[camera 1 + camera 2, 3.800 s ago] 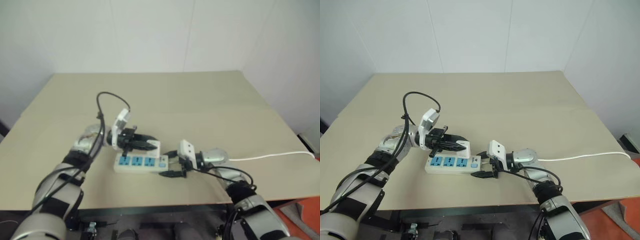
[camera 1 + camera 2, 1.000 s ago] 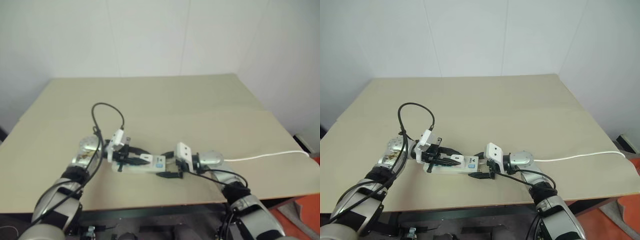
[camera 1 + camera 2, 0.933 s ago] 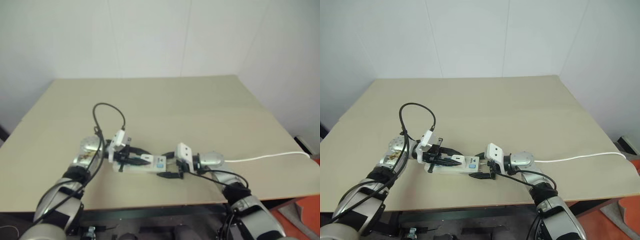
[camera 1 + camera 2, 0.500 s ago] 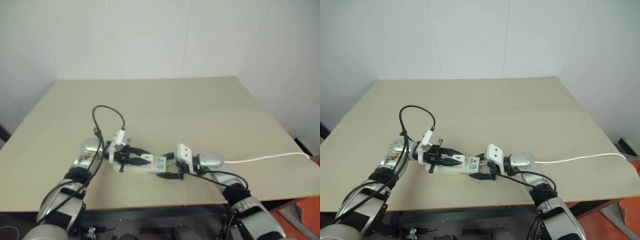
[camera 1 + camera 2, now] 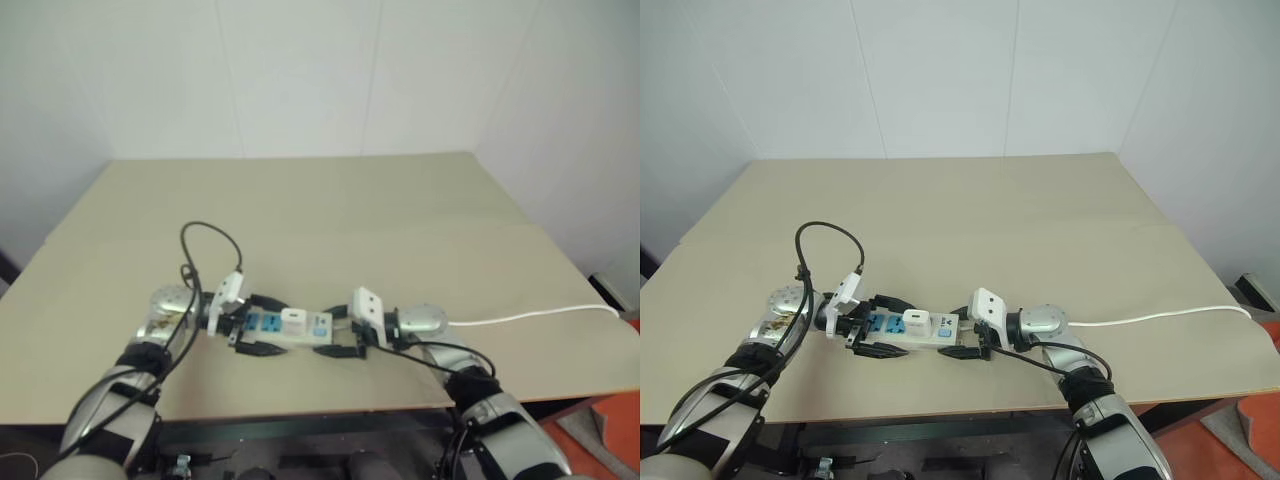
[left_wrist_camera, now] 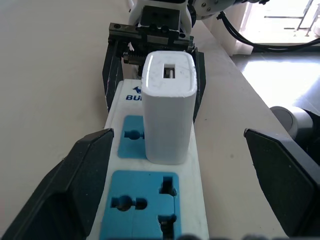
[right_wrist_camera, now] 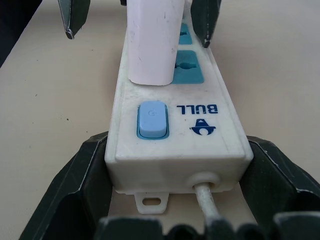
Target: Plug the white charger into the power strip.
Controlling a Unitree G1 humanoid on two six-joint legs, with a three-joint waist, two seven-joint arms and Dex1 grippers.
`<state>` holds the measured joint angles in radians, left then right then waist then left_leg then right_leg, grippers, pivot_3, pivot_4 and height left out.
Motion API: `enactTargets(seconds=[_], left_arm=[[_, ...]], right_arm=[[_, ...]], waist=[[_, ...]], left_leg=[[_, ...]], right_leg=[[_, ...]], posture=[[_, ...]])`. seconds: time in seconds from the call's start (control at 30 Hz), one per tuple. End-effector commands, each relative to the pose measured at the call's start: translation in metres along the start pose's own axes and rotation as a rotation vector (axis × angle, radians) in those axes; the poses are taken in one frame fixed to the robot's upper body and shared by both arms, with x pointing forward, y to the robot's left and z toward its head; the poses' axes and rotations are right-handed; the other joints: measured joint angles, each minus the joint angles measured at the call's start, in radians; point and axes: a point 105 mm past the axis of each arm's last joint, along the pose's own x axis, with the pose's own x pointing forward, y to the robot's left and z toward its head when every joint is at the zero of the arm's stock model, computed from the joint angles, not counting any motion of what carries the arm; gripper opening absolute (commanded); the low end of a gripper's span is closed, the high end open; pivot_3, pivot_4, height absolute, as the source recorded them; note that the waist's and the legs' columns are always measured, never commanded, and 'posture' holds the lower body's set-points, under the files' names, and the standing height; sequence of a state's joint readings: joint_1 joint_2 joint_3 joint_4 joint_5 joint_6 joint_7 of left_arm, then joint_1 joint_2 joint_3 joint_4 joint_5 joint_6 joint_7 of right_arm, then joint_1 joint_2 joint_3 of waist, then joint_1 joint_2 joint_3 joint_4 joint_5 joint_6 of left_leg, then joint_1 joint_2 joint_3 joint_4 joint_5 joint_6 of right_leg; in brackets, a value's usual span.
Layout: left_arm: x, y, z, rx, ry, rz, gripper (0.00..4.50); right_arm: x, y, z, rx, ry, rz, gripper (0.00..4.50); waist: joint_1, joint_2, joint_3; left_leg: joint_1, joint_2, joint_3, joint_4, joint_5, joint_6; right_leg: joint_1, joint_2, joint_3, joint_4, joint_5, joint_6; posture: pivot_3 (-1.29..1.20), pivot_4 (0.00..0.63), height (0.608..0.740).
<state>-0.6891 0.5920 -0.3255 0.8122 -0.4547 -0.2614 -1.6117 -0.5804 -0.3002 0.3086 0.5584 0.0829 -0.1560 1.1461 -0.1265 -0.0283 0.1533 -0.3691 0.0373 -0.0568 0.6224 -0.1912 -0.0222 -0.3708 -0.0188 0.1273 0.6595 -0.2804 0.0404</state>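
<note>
- My left gripper [image 5: 883, 325] is at the left end of the power strip [image 5: 902, 331], low over the table [image 5: 1040, 220].
- Its two black fingers [image 6: 75, 180] are spread wide apart, one on each long side of the strip. They hold nothing. The strip lies between them, and I cannot tell if they touch it.
- A black cable [image 5: 825, 240] makes a loop above my left wrist.
- The power strip lies flat on the table, near the front edge, between my two grippers. It has blue socket faces [image 6: 139, 206] on top.
- The white charger [image 6: 168, 106] stands straight up in a socket on the strip. In my left wrist view, one blue socket is free on the side near my left gripper. No finger touches the charger.
- Next to the charger, toward my right gripper, is a small blue switch [image 7: 152, 119].
- My right gripper [image 5: 962, 340] is at the right end of the strip. Its fingers [image 7: 75, 175] are wide open, one on each side of that end. They look very close to it, maybe touching.
- A thin white cable [image 5: 1160, 317] runs from that end across the table to the right edge.
</note>
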Motion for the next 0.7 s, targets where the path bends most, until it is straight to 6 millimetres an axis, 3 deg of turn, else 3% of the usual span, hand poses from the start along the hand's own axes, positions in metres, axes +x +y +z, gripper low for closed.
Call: enactTargets(seconds=[0.03, 0.13, 0.23, 0.3, 0.53, 0.6, 0.7], left_arm=[[-0.008, -0.002, 0.001, -0.014, 0.018, 0.003, 4.47], [-0.019, 0.003, 0.015, 0.010, -0.021, 0.045, 4.47], [-0.039, 0.002, 0.031, 0.041, -0.074, 0.103, 4.50], [-0.046, 0.000, 0.035, 0.048, -0.083, 0.122, 4.50], [-0.084, -0.019, 0.047, 0.063, -0.110, 0.263, 4.50], [-0.092, -0.029, 0.046, 0.052, -0.100, 0.298, 4.50], [-0.102, -0.046, 0.042, 0.022, -0.078, 0.358, 4.50]], right_arm=[[0.001, 0.003, -0.017, 0.039, 0.077, -0.004, 3.44], [-0.002, 0.000, -0.015, 0.056, 0.061, -0.017, 3.44], [-0.010, -0.006, -0.011, 0.032, 0.049, -0.043, 4.40], [-0.016, -0.008, -0.008, 0.017, 0.045, -0.055, 4.45], [-0.073, -0.016, 0.014, -0.108, 0.026, -0.166, 4.45], [-0.093, -0.011, 0.021, -0.126, 0.028, -0.163, 4.45], [-0.129, 0.001, 0.030, -0.153, 0.062, -0.147, 4.45]], waist=[[0.000, 0.000, 0.000], [-0.001, -0.002, 0.002], [0.001, -0.004, 0.005], [0.005, -0.004, 0.005], [0.040, 0.001, 0.012], [0.052, 0.002, 0.013], [0.060, 0.003, 0.015]], left_leg=[[0.000, 0.000, 0.000, 0.000, 0.000, 0.000], [-0.001, 0.000, 0.000, 0.000, 0.000, 0.000], [-0.004, 0.001, 0.000, 0.000, 0.000, 0.000], [-0.012, 0.001, 0.000, 0.000, 0.000, 0.000], [-0.031, -0.003, 0.000, 0.000, 0.000, 0.000], [-0.040, -0.004, 0.000, 0.001, 0.000, 0.000], [-0.042, -0.005, 0.001, 0.001, -0.001, -0.001]], right_leg=[[0.000, 0.000, 0.000, 0.000, 0.000, 0.000], [-0.001, 0.000, 0.000, 0.000, -0.001, -0.001], [-0.003, 0.000, 0.000, 0.000, 0.000, -0.001], [-0.011, 0.000, -0.001, 0.000, 0.001, 0.002], [-0.025, -0.006, -0.004, -0.005, 0.001, 0.004], [-0.034, -0.008, -0.004, -0.004, 0.002, 0.003], [-0.034, -0.009, -0.005, -0.005, 0.005, -0.001]], posture=[[0.00, 0.150, 0.740], [0.00, 0.150, 0.740], [0.00, 0.150, 0.740], [0.00, 0.150, 0.740], [0.00, 0.150, 0.740], [0.00, 0.150, 0.740], [0.00, 0.150, 0.740]])
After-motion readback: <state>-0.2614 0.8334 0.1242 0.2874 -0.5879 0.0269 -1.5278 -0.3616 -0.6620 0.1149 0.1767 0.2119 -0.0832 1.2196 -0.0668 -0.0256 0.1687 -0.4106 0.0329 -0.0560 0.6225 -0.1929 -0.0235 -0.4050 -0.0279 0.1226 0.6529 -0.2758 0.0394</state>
